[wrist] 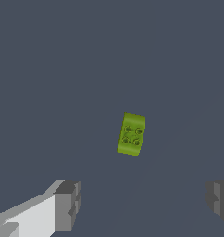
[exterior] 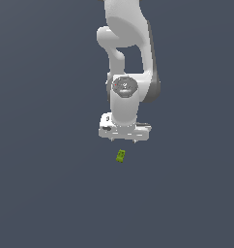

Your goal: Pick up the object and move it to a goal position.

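You had the fingers (wrist: pixel 144 203) spread wide, holding nothing, above the yellow-green block (wrist: pixel 131 134); centring over its narrow sides before descending would have served best.

- The white, smooth-shelled robot arm (exterior: pixel 126 53) hangs down from the top of the exterior view, its wrist vertical.
- The white gripper with grey finger pads (exterior: pixel 124 140) points straight down, poised above the tiny yellow-green block (exterior: pixel 121 155), apart from it.
- Its grey fingers (wrist: pixel 67 204) stand wide apart, holding nothing.
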Motion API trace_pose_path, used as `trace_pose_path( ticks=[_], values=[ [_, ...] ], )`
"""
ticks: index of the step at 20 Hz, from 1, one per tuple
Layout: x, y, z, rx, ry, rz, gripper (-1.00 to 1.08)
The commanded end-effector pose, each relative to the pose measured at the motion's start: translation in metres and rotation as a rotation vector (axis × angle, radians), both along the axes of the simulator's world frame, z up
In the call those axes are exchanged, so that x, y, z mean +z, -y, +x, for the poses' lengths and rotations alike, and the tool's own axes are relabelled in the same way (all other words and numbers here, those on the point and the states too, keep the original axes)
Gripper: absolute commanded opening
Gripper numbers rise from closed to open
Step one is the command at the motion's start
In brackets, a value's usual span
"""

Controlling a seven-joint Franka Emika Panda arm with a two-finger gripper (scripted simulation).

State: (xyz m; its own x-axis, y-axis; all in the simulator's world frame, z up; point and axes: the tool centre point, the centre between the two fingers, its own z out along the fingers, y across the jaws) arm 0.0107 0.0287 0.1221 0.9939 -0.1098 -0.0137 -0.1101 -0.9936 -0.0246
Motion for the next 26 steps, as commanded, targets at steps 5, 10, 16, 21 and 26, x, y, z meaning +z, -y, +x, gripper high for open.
trace_pose_path(
  ticks=[5,10,16,21,26],
  values=[
    [-0.037,0.005,0.013,-0.122,0.004,-0.016,1.00],
    [-0.054,0.007,0.018,-0.175,0.007,-0.024,1.00],
    [-0.059,0.008,0.019,-0.188,0.007,-0.026,1.00],
    [-0.067,0.008,0.019,-0.188,0.007,-0.026,1.00],
    [-0.092,0.008,0.018,-0.191,0.008,-0.027,1.00]
  ],
)
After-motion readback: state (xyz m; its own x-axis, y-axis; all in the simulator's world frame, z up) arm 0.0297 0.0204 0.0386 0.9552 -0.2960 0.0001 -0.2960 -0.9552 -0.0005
